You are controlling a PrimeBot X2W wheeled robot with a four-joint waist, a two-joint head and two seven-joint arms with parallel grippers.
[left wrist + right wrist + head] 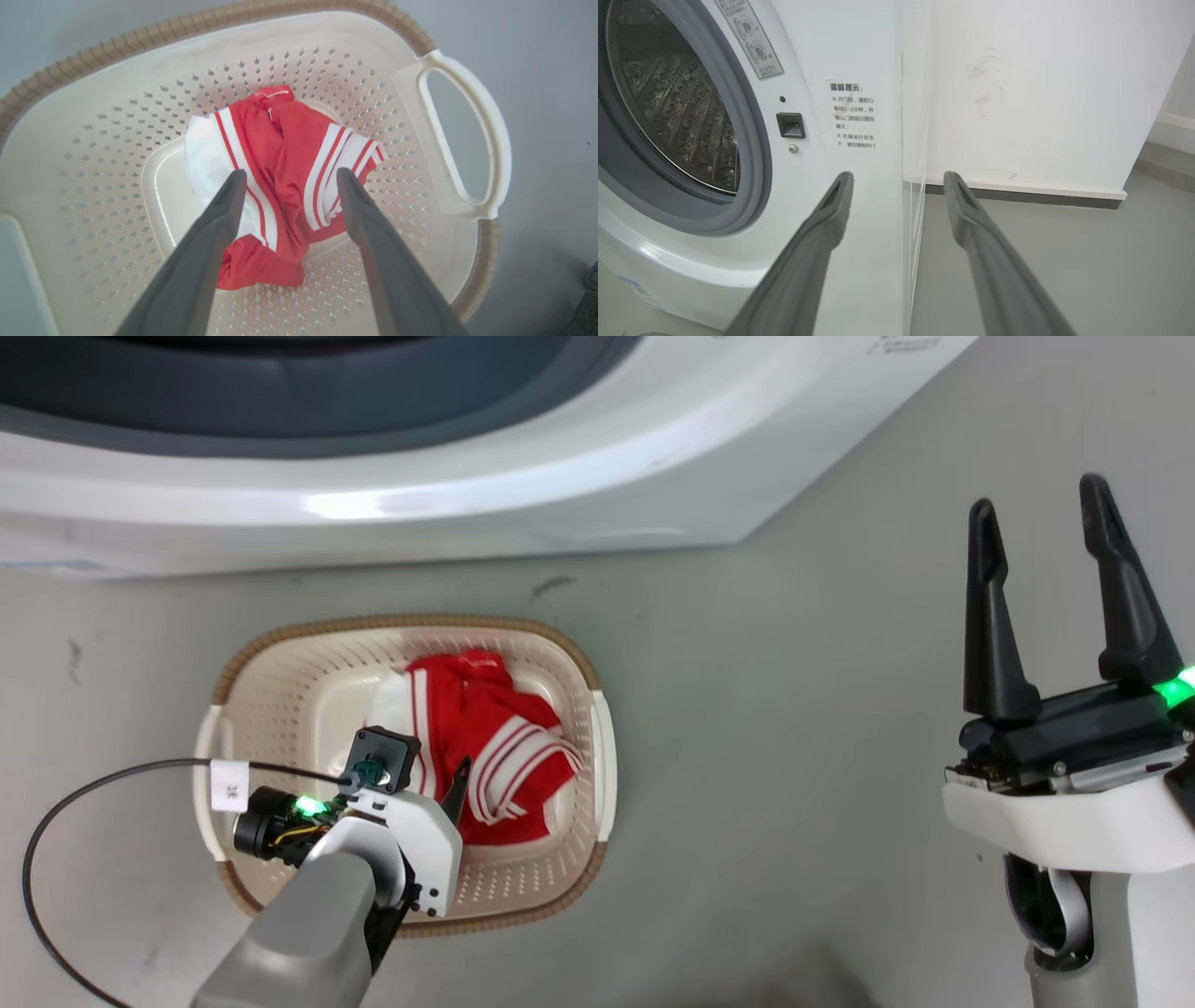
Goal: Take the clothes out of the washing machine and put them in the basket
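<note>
Red cloth with white stripes, the clothes (280,186), lies bunched in the middle of the basket (308,672). I count one striped piece. A plain red bit peeks out under it, and I cannot tell if that is a second piece. One basket sits on the grey floor (794,709), with a handle (467,135) on its side.

The washing machine (467,495) stands just behind the basket, and its steel drum (677,102) shows through the round hole. It has three stickers on its front. One sticker (852,114) starts with "温馨提示". The print on the other stickers (749,37) is too small to read.

The left gripper (290,173) hangs over the basket, its two fingers spread apart above the clothes and gripping nothing. The right gripper (1036,497) is well to the right of the basket, its two fingers spread and bare too.
</note>
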